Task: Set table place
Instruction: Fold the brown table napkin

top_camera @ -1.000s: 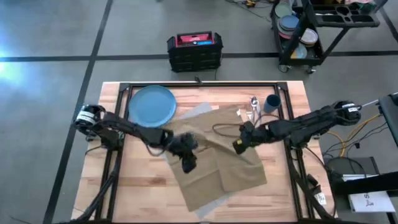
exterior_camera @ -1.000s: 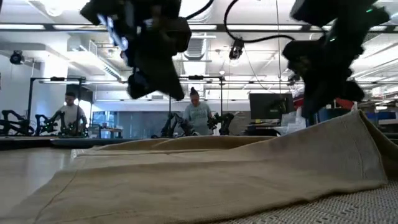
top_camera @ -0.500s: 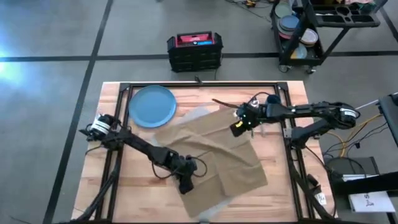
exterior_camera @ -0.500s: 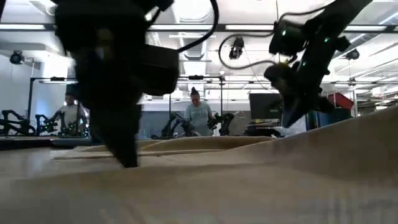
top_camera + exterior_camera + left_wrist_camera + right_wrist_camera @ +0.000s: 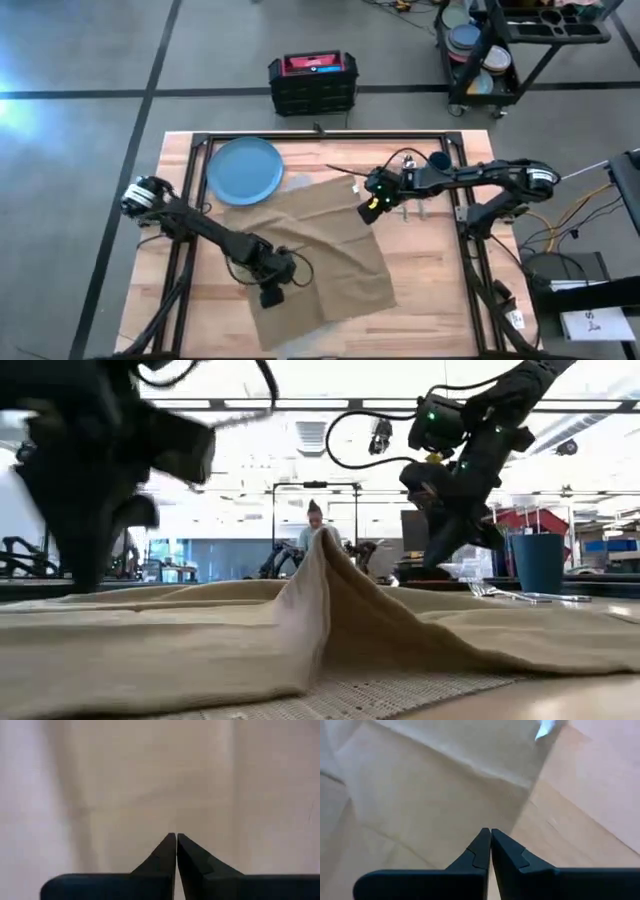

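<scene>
The tan napkin (image 5: 320, 255) lies spread over the grey placemat, of which only a strip (image 5: 380, 695) shows. A buckled ridge (image 5: 325, 555) stands up in the napkin's middle. My left gripper (image 5: 270, 297) is shut at the napkin's near left edge. My right gripper (image 5: 371, 208) is shut at its far right corner. The blue plate (image 5: 244, 170) rests flat on the wood at the far left. The cutlery (image 5: 412, 195) and the dark-blue cup (image 5: 438, 160) stand at the far right. My left gripper (image 5: 176, 836) comes down from above onto the napkin near its near left edge (image 5: 262, 305). The shut fingertips hide the place of contact, so one layer or several cannot be told. The cloth lies flat on the table around it. My right gripper (image 5: 490, 831) meets the napkin beside its far right corner (image 5: 520, 790), slanting down from the table's right. Its shut tips cover the contact. The cloth there lies low on the table.
A black frame (image 5: 330, 137) borders the wooden table (image 5: 450, 290); bare wood lies right of the napkin. A fork (image 5: 500, 593) lies beside the cup (image 5: 538, 563). A black cart with stacked dishes (image 5: 490, 50) and a dark case (image 5: 313, 82) stand beyond the far edge. People show in the room behind.
My left gripper went toward the near edge, then left. My right gripper went toward the far edge, then left. The napkin slid left with them along with the placemat. Its raised right part has come down, and a ridge has buckled up in its middle.
</scene>
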Tool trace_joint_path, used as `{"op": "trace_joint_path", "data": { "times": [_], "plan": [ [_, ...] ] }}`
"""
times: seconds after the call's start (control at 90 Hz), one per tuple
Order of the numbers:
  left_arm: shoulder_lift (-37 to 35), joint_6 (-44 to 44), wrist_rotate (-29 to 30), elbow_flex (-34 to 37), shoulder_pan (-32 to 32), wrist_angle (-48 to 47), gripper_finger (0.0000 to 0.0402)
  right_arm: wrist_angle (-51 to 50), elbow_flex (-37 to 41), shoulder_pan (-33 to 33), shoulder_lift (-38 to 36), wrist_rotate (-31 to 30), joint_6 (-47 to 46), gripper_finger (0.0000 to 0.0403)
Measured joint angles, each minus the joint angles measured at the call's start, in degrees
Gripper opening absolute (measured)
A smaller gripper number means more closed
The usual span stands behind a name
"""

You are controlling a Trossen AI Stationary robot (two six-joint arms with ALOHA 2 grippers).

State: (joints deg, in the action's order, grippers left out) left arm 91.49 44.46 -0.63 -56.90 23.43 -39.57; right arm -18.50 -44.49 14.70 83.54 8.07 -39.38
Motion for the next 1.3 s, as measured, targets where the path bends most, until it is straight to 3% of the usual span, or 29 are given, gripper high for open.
{"op": "trace_joint_path", "data": {
  "times": [0.156,0.256,0.378,0.533,0.656,0.9,1.3],
  "plan": [
    [-6.61,2.06,15.56,2.44,-4.58,-1.17,0.0000,-1.28,0.02,-1.06,-0.84,-0.18,-0.01,0.0000],
    [-8.33,-0.12,18.12,5.61,-11.48,5.28,0.0000,-2.07,0.13,-2.22,-0.97,-1.19,-0.31,0.0000],
    [-7.56,-7.41,12.91,8.24,-21.91,20.10,0.0000,-2.49,0.52,-4.08,-1.39,-2.07,-1.47,0.0000],
    [-2.87,-13.95,1.74,7.36,-32.71,30.66,0.0000,-2.47,0.90,-6.62,-1.79,-3.07,-3.95,0.0000],
    [3.07,-19.68,-6.24,2.69,-37.52,30.05,0.0000,-4.59,0.98,-9.65,-4.05,-8.59,-6.82,0.0000],
    [15.72,-28.78,-10.12,-10.17,-38.74,20.86,0.0000,-9.47,0.89,-14.71,-14.73,-19.33,-13.60,0.0000],
    [33.34,-34.60,-19.05,-33.63,-37.81,8.82,0.0000,-18.30,0.90,-18.47,-26.69,-26.23,-21.92,0.0000]
  ]
}}
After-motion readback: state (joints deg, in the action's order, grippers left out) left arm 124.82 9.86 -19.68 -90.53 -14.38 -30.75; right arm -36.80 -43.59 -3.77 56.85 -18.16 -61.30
